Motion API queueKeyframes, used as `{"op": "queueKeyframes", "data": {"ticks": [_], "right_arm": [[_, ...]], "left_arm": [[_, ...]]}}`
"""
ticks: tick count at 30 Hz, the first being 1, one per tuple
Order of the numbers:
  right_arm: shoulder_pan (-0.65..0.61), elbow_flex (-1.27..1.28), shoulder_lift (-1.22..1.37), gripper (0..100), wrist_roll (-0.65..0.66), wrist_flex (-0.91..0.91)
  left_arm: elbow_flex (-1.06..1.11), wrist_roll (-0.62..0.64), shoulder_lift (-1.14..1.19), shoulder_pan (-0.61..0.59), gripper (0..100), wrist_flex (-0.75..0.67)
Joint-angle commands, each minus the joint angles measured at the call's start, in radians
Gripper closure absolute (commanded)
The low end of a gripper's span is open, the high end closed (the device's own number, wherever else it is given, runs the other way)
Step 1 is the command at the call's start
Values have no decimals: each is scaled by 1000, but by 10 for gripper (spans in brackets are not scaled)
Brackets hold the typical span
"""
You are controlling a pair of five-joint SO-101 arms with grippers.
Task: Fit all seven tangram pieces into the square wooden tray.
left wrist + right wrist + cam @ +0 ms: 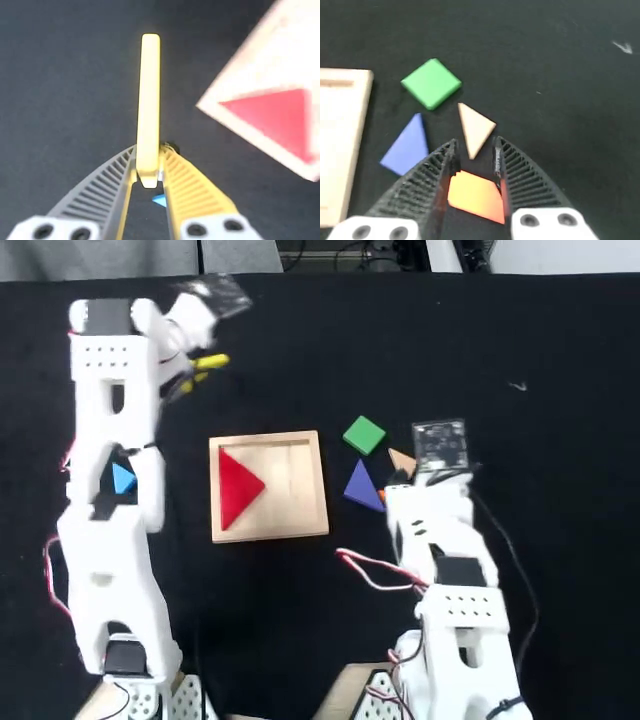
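Observation:
My left gripper [149, 152] is shut on a yellow piece [149, 100], held edge-on above the black table, left of and behind the square wooden tray [300, 490]. A red triangle [238, 487] lies in the tray's left half. My right gripper [473, 147] stands open low over an orange piece [474, 196], which lies between its fingers. Just ahead of it are a tan triangle [475, 127], a blue-violet triangle [407, 145] and a green square [431, 82]. A small light-blue triangle [123, 478] shows through the left arm.
The black table stretches open to the right and far side of the loose pieces. The left arm's white body [110, 540] stands close to the tray's left edge. Red and white cables [375, 575] trail in front of the tray near the right arm.

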Motion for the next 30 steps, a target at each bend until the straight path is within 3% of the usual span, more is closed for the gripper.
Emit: {"op": "queueKeyframes", "data": {"ticks": [1, 5, 9, 18, 30], "right_arm": [[91, -47, -24, 877, -94, -21], [153, -64, -24, 876, -127, 3], [158, -90, -22, 877, -140, 49], [166, -68, -18, 877, -135, -5], [166, -53, -18, 877, -133, -37]], "left_arm": [[371, -26, -370, 209, 971, 12], [673, -37, -574, 400, 971, 8], [803, -34, -566, 489, 971, 0], [920, -21, -381, 489, 971, -207], [987, -114, -295, 410, 971, -272]]}}
